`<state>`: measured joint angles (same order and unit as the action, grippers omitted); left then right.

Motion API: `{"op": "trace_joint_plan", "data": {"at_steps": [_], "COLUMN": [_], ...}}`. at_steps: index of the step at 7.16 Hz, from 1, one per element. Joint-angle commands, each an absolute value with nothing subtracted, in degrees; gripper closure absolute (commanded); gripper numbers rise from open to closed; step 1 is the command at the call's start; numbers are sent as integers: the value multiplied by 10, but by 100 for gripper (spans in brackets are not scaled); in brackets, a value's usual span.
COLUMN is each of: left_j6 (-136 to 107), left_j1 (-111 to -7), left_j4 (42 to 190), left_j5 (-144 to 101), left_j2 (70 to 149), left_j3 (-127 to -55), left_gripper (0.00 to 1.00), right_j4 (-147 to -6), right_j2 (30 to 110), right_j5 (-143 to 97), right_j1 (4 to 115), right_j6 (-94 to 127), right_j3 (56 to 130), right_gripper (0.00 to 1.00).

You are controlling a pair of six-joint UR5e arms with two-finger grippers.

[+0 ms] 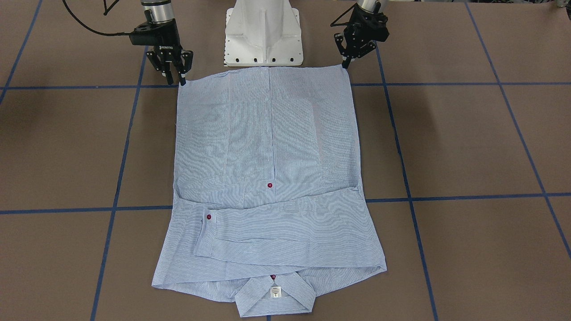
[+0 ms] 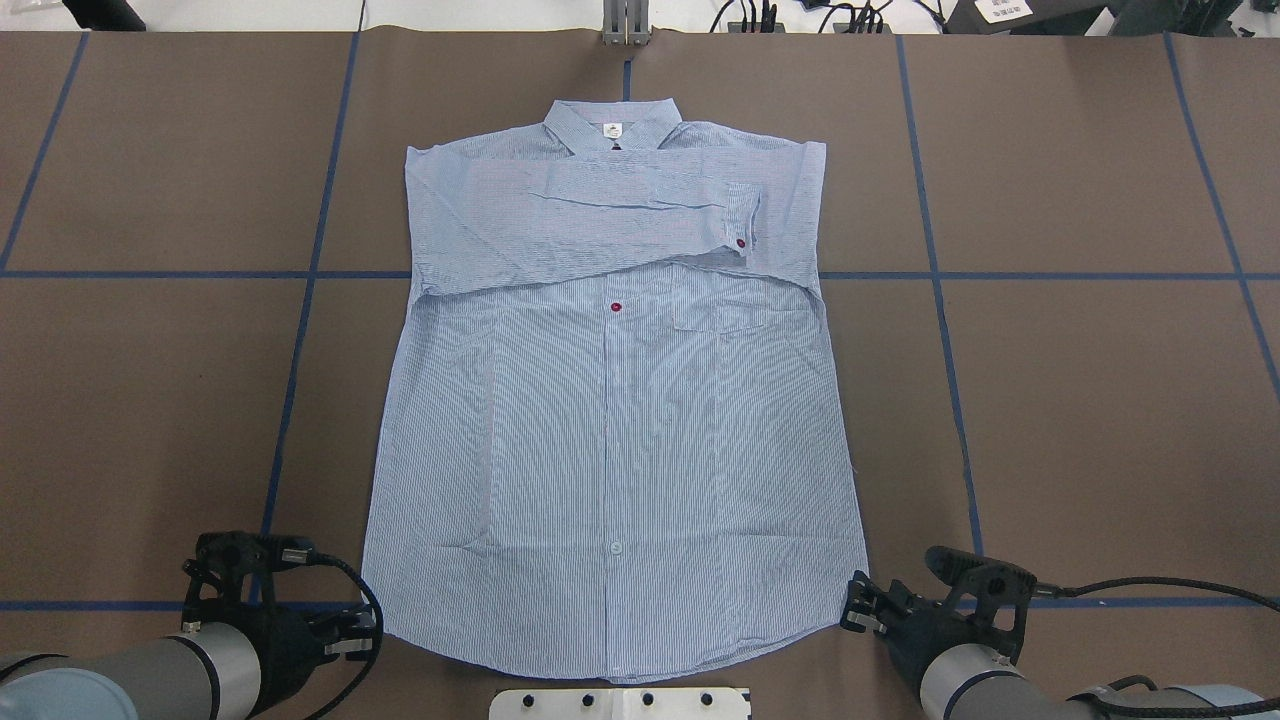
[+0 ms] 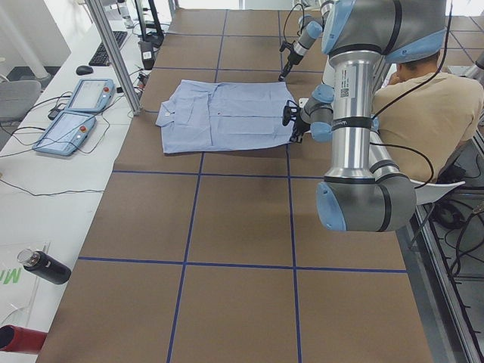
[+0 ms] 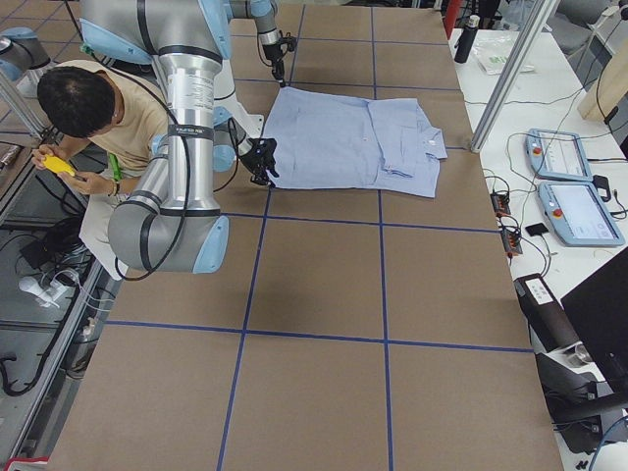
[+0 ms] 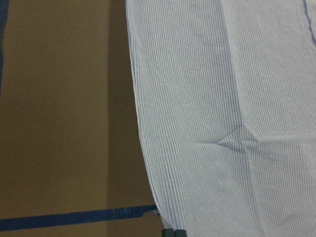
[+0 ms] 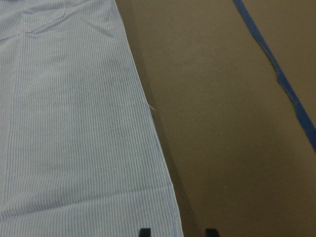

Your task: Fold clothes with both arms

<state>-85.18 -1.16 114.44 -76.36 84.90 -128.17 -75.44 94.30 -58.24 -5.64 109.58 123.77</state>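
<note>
The shirt [image 2: 610,420] is laid flat, front up and buttoned, at the middle of the brown surface [image 2: 1050,400]. Its collar [image 2: 580,122] is turned away from the robot, and its hem lies nearest the white pedestal [image 1: 263,35]. A sleeve is folded across the chest and ends in a cuff [image 2: 741,222] with 1 dark red button, just above the chest pocket [image 2: 735,305].

The right gripper [image 1: 176,79] is held at the hem corner on the robot's right. Its 2 fingertips are spread apart, with the shirt's side edge seen between them in the wrist view. The left gripper [image 1: 347,63] is set at the opposite hem corner. Its fingertips are seen drawn together at the cloth's edge, and whether fabric is pinched cannot be told.
</note>
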Motion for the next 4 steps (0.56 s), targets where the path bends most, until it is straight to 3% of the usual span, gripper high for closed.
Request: {"op": "trace_joint_plan", "data": {"at_steps": [1,4], "left_j6": [-852,-852], "left_j1": [-11,-11], "left_j4": [1144,1144], "left_j5": [-761,-761], "left_j2": [851,851], "left_j3": [-1281,-1281], "left_gripper": [100,100], "right_j4": [-785,-786], "right_j2": [941,936], "right_j5": [-566,-545], "right_j1": [-79,-97], "right_j6": [1125,1140], "right_j3": [1238,1224], "right_gripper": [53,61]}}
